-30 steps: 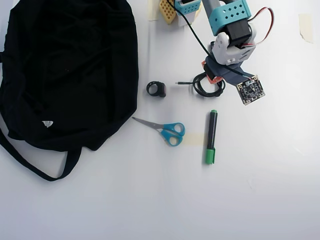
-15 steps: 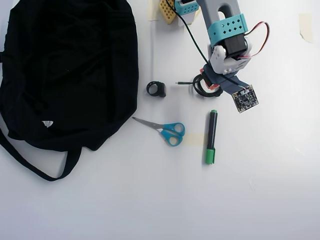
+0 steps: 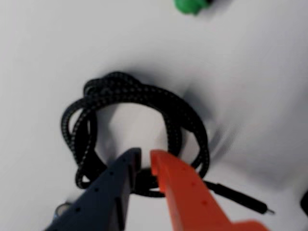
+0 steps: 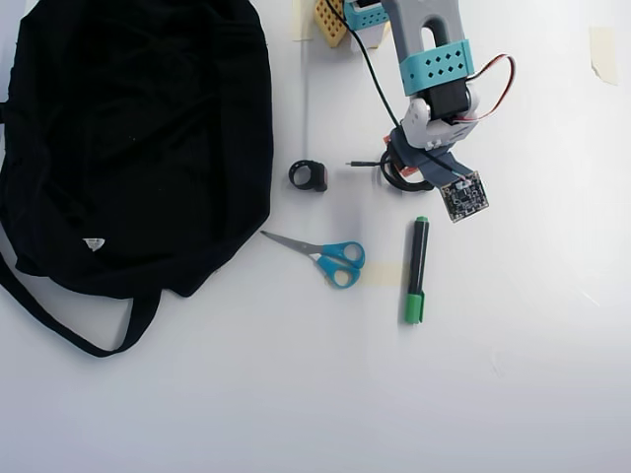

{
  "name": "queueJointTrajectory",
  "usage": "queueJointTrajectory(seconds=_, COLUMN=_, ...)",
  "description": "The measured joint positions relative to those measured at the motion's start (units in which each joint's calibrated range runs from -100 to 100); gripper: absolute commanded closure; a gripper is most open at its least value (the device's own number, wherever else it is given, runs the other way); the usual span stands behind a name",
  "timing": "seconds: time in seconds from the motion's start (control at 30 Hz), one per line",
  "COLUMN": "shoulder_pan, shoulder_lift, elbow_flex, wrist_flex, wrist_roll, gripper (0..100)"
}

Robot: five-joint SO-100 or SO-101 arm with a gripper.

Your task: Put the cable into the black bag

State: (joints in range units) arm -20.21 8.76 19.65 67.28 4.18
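Observation:
A coiled black braided cable [image 3: 139,96] lies on the white table, its plug [image 3: 240,198] pointing right in the wrist view. My gripper [image 3: 145,156] has a dark grey finger [image 3: 118,183] and an orange finger [image 3: 183,187]. The jaws stand almost together on the coil's near strand. In the overhead view the cable [image 4: 392,180] shows partly under the arm's wrist, with its plug [image 4: 360,164] sticking out to the left. The black bag [image 4: 138,138] lies flat at the upper left, well apart from the gripper. Its opening faces up.
In the overhead view a small black ring-shaped object [image 4: 309,175] sits between bag and cable. Blue-handled scissors [image 4: 330,258] and a green marker [image 4: 417,271] lie below them. The marker's green end [image 3: 190,5] shows at the wrist view's top edge. Tape [image 4: 603,49] marks the table's right.

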Motion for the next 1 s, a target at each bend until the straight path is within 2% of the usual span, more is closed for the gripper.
queueJointTrajectory(seconds=0.57, shoulder_pan=0.0, shoulder_lift=-6.1, elbow_flex=0.0, wrist_flex=2.2, wrist_roll=0.0, gripper=96)
queueJointTrajectory(seconds=0.83, shoulder_pan=0.0, shoulder_lift=-6.1, elbow_flex=1.6, wrist_flex=2.5, wrist_roll=0.2, gripper=77)
queueJointTrajectory(seconds=1.0, shoulder_pan=0.0, shoulder_lift=-6.2, elbow_flex=2.0, wrist_flex=2.5, wrist_roll=0.2, gripper=72)
